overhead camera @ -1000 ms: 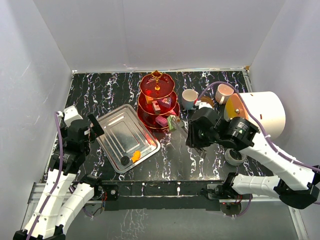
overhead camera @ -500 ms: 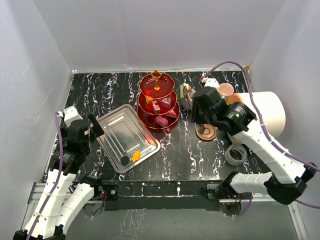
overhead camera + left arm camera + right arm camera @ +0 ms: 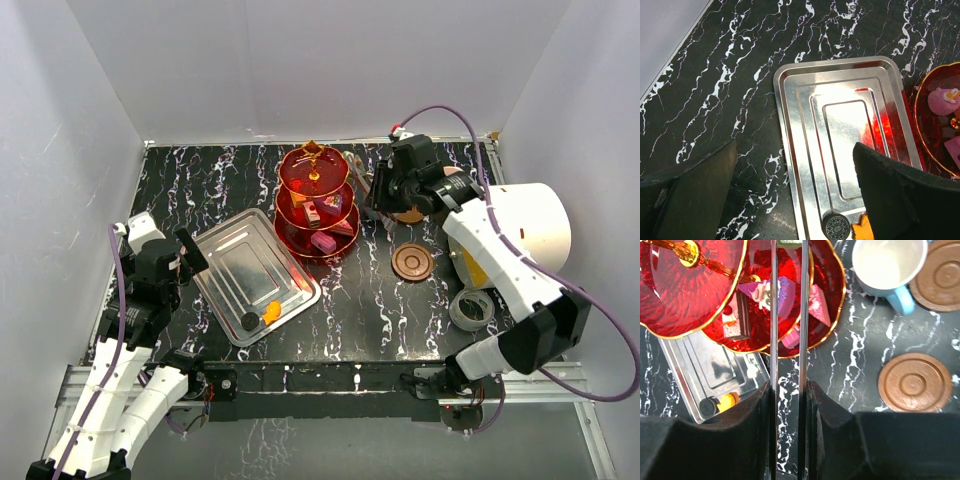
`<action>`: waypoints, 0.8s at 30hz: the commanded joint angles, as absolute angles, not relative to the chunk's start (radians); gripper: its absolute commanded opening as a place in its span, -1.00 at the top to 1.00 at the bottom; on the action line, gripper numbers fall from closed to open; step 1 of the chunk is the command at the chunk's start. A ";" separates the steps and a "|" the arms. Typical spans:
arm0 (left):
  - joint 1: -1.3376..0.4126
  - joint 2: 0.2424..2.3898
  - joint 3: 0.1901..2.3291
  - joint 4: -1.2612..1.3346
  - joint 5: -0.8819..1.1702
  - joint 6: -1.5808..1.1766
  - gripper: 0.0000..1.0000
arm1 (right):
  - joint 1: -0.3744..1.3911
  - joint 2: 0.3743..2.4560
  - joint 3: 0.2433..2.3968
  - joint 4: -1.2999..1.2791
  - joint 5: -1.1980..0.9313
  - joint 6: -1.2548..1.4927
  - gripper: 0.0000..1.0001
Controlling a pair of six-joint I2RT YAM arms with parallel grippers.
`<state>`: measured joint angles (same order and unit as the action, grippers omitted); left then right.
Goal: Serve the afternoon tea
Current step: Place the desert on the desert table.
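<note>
While the left tool (image 3: 795, 146) hangs spread wide at the left edge of the rectangular silver metal tray (image 3: 245, 262), a small orange block sweet (image 3: 271, 312) lies in that tray's near corner. One round brown saucer (image 3: 412, 262) sits bare on the black marbled surface (image 3: 200, 190). Farther back, the right tool (image 3: 790, 385), narrowed on long thin silver tongs (image 3: 773, 315), hangs just right of the translucent red three-tier stand (image 3: 296, 172). The blue cup (image 3: 885, 262) and second brown saucer (image 3: 937, 275) stand just beside the stand.
</note>
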<state>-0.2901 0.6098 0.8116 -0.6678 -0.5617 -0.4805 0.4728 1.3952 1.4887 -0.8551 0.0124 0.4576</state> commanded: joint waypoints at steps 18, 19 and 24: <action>-0.293 0.632 0.833 -0.660 -0.558 -0.468 -0.97 | 0.446 1.522 1.468 -0.686 -0.224 0.399 0.59; -0.293 0.633 0.834 -0.660 -0.558 -0.468 -0.97 | 0.445 1.522 1.466 -0.693 -0.217 0.396 0.57; -0.293 0.631 0.834 -0.661 -0.560 -0.468 -0.97 | 0.444 1.507 1.464 -0.701 -0.207 0.385 0.45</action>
